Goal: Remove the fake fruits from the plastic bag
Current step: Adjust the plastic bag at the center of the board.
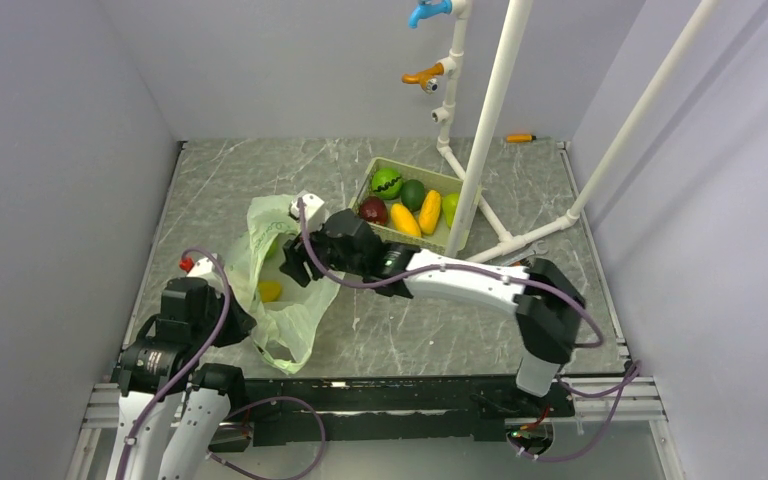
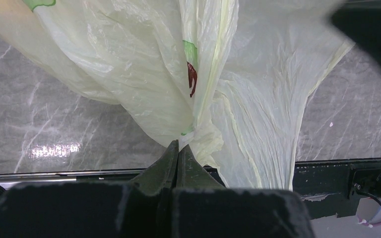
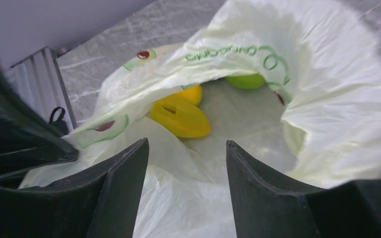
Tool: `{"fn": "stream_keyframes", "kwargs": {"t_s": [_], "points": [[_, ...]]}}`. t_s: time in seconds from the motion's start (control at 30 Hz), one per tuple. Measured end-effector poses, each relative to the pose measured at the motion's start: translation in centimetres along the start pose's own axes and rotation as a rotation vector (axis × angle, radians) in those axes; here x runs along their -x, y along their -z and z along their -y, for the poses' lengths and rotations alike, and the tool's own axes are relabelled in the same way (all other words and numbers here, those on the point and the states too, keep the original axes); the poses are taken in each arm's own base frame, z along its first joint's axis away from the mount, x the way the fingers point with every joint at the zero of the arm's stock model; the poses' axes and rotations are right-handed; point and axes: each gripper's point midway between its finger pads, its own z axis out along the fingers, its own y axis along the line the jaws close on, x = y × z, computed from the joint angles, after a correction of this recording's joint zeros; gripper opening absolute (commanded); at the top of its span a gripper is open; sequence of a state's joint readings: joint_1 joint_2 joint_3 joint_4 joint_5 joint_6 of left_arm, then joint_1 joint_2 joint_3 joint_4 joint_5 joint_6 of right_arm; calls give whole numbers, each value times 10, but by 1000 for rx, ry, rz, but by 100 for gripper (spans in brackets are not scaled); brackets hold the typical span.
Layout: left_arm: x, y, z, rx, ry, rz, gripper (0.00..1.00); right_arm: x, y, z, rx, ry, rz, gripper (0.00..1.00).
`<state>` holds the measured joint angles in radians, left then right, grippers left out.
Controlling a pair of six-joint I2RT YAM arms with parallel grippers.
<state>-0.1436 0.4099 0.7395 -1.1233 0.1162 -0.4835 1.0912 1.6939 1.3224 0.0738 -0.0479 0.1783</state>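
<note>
A: Left gripper [image 2: 178, 151]?
B: Clamped tight on a fold of the plastic bag [image 2: 258, 114], film bunched at its tips.
A: Right gripper [image 3: 187, 144]?
B: Jaws spread wide, holding nothing, at the bag's mouth. Yellow oblong fruit [image 3: 181, 116] lies just ahead, in line with the gap, inside the bag. Second yellow fruit [image 3: 192, 93] close behind it. Green fruit [image 3: 246, 81] deeper in, ahead-right.

Here's my white-shelled right arm [image 1: 465, 282] with chunky black joints, a thin purple cable [image 1: 303, 232] trailing along it. My left arm [image 1: 188, 305] matches. My right gripper [image 3: 187, 148] shows matte black wedge-shaped fingers [image 3: 124, 198].
</note>
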Motion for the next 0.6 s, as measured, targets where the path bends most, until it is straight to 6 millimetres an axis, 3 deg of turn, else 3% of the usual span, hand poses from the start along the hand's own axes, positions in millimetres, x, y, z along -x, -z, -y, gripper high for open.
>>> {"fn": "stream_keyframes", "kwargs": {"t_s": [0.17,0.33,0.43,0.6], "points": [[0,2,0,-7,-1,12,0,-66,-44,4,34,-19,-113,50],[1,7,5,-28,1,13,0,-110,-66,10,31,-30,-178,50],[8,16,15,-65,-1,28,0,-111,-76,10,31,-37,-173,51],[28,42,54,-224,-11,48,0,-89,-87,8,31,-46,-103,54]]}}
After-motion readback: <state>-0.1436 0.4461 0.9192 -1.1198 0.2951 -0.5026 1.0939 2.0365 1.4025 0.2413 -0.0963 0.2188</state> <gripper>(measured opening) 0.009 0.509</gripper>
